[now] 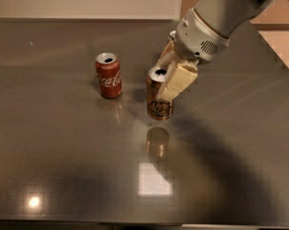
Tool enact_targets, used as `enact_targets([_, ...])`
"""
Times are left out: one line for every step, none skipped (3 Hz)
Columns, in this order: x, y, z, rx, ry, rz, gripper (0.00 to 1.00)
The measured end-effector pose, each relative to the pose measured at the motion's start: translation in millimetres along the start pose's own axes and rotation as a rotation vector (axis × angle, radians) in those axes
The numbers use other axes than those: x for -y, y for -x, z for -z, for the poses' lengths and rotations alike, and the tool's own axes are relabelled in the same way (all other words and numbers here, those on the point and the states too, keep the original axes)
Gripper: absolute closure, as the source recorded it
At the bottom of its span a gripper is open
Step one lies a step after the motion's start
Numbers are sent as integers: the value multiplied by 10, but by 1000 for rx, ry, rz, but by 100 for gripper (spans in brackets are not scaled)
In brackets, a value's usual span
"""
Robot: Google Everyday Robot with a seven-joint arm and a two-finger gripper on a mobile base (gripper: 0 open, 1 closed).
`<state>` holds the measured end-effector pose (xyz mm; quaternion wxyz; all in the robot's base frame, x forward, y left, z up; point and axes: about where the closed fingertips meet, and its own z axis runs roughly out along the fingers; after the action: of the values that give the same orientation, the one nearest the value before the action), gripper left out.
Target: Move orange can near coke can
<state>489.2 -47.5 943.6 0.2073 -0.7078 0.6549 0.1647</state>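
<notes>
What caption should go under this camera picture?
The gripper holds the orange can upright beside the coke can, over the dark table.

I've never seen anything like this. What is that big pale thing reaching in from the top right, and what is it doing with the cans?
That is the arm of a mobile robot. There is one picture of this moment, from a camera looking down on a dark, shiny table; where it is mounted is not known. At the arm's end is its tool, two beige fingers that close like a clamp. The tool is near the middle of the table, shut on the orange can, one finger on each side. The can is upright and seems raised off the surface, since a gap shows above its reflection. Left of it in the picture, not touching it, a red coke can stands upright. The job is to set the orange can near that one.
</notes>
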Motion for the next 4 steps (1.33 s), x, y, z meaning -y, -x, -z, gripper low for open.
enact_targets([262, 79, -93, 9, -13, -6, 100])
enact_targets([455, 127, -199, 20, -8, -11, 100])
enact_targets([604, 174, -307, 35, 3, -12, 100])
enact_targets([712, 246, -402, 56, 14, -4, 83])
